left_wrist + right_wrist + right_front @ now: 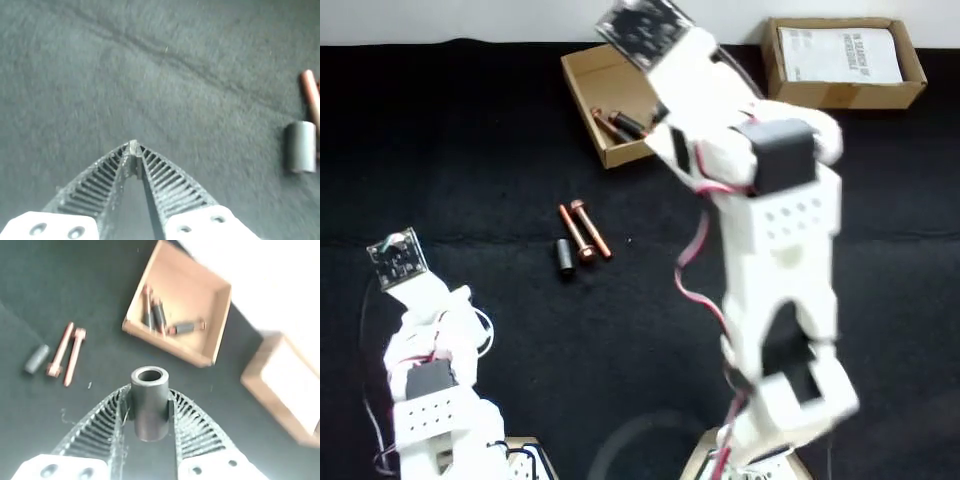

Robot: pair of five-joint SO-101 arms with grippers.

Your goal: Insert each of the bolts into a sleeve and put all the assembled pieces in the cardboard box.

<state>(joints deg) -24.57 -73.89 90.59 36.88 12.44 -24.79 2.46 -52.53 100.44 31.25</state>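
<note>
Right hand [149,394] grasps a smooth grey tubular sleeve [149,415]. Left hand [134,150] clenched, empty. Two coppery bolts [576,232] lie left of centre.

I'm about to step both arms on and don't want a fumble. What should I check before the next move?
1. Right gripper grip on the held sleeve: ok, shut around it.
2. Held sleeve's bore free: ok, the open end looks empty.
3. Left gripper free to fetch a bolt: ok, shut and empty above the table.
4. Bolts available: ok, two lie side by side on the table.
5. Sleeve for the second bolt: ok, a loose sleeve lies beside them.
6. Room in the cardboard box: ok, three assembled pieces inside, bare floor left.
</note>
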